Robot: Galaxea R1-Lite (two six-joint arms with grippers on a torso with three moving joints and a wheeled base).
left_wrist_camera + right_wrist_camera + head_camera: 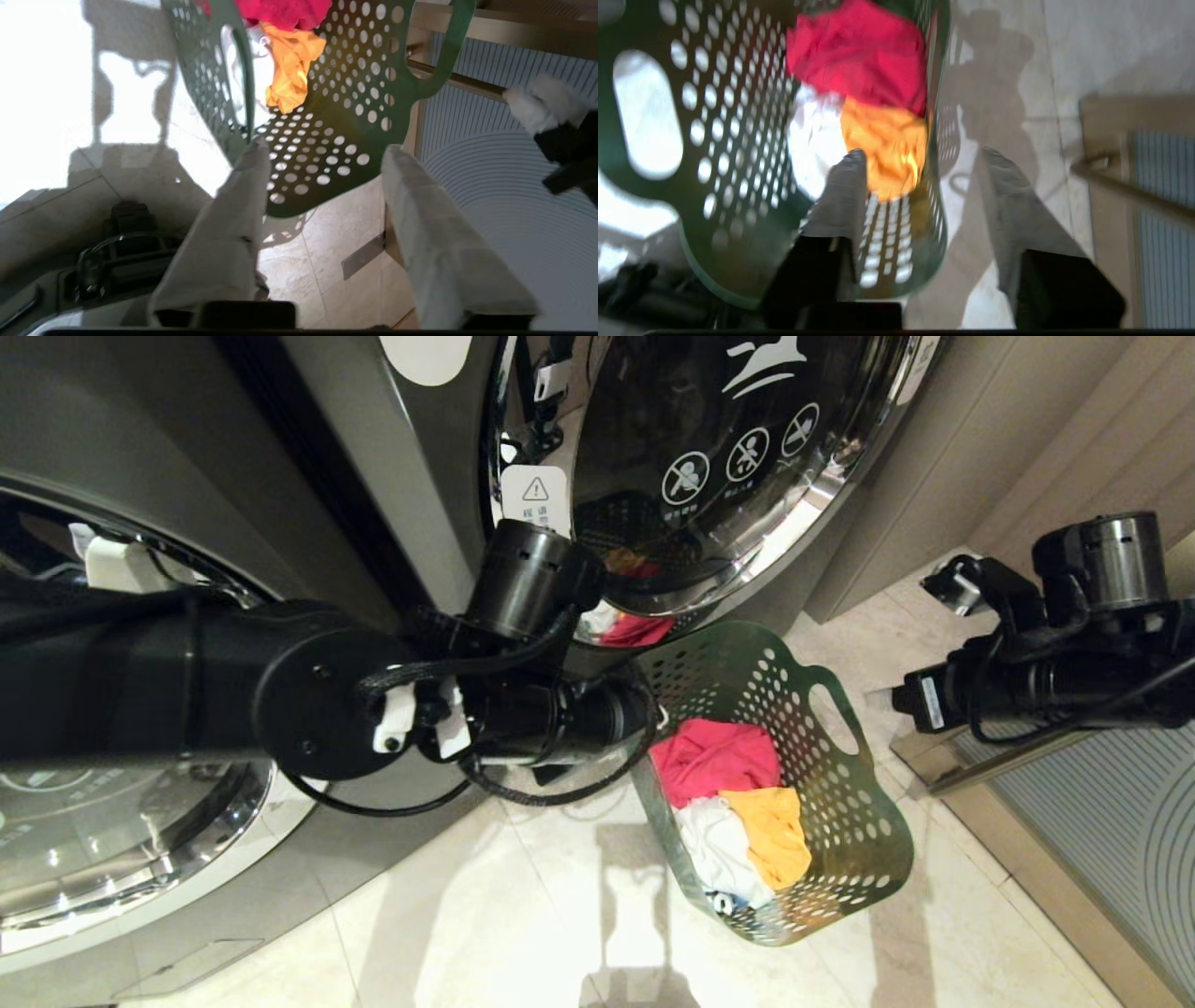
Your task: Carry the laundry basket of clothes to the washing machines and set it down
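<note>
Beside the washing machines (709,457), the laundry basket (845,803) is set down; both end effectors, left (322,154) and right (920,158), are parted, holding nothing; withdrawal is next.

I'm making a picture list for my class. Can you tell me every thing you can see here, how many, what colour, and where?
Perforated plastic laundry basket: one, dark green, on the floor by the right washer.
Soft cloth garments: three, pink-red, white, yellow-orange, inside the basket.
Front-loading washing machines with chrome-ringed doors: two, dark grey, left and behind the basket.
Tiled floor: one, cream, underneath.
Ribbed door panel: one, grey, right of the basket.
Left end effector: one, pale fingers apart, at the basket, holding nothing.
Right end effector: one, grey fingers apart, over the basket, holding nothing.
</note>
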